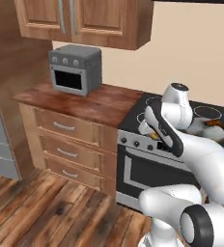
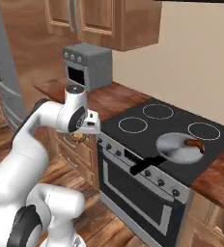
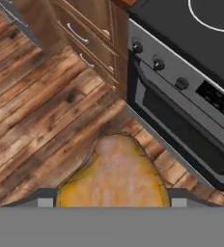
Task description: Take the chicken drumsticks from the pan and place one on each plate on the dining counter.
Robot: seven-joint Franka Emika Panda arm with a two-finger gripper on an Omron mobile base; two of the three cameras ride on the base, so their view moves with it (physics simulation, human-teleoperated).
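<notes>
**Ana:** Drumsticks first: where are they?

**Ben:** One, the paler yellow-tan drumstick (image 3: 115, 174), sits in the gripper (image 2: 78, 138), carried out in front of the stove (image 2: 147, 185), over the wood floor (image 3: 41, 111). In the hand view it bulges up right between the finger tips, so I read the gripper as closed on it, jaws about as far apart as the meat is thick. The darker drumstick (image 2: 196, 144) lies in the pan (image 2: 179, 147), against its far right side, on the stove's front right burner.

**Ana:** How will the held one behave?

**Ben:** My guess is light, a bit soft on the outside with a stiff bone inside, and the skin looks glossy, so possibly slippery. A firm but not crushing pinch across the thick meaty part seems safest.

**Ana:** And the one in the pan?

**Ben:** Same idea: take it across the fat middle, coming from above. The pan rim is close beside it, so the fingers need room on that side.

**Ana:** Any risk right now?

**Ben:** If it slips, it lands on the floor. Slow, level carrying would be wise.
</notes>
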